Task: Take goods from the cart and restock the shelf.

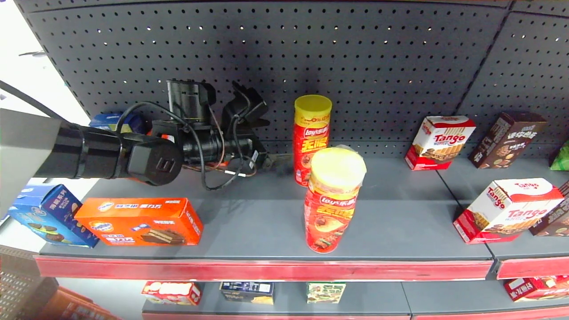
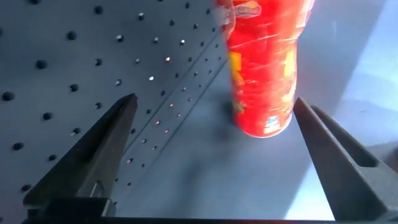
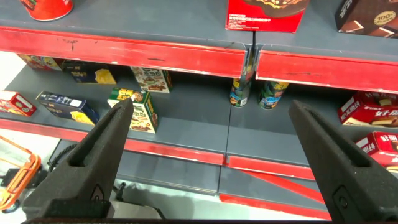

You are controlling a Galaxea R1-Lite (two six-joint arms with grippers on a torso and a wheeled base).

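Near the back edge of the shelf (image 1: 249,222), your left claw (image 2: 214,102) gapes wide, near a standing chip can (image 1: 311,133); right claw (image 3: 211,102) wide, empty; more restocking likely.

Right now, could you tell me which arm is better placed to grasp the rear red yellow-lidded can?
Left: its open claw is level with the rear red yellow-lidded can, close beside it; the right claw, also open, faces the lower shelves.

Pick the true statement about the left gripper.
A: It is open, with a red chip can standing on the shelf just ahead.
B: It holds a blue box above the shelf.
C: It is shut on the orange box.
A: the left wrist view shows the left gripper open, and the red chip can stands on the shelf, touching neither finger.
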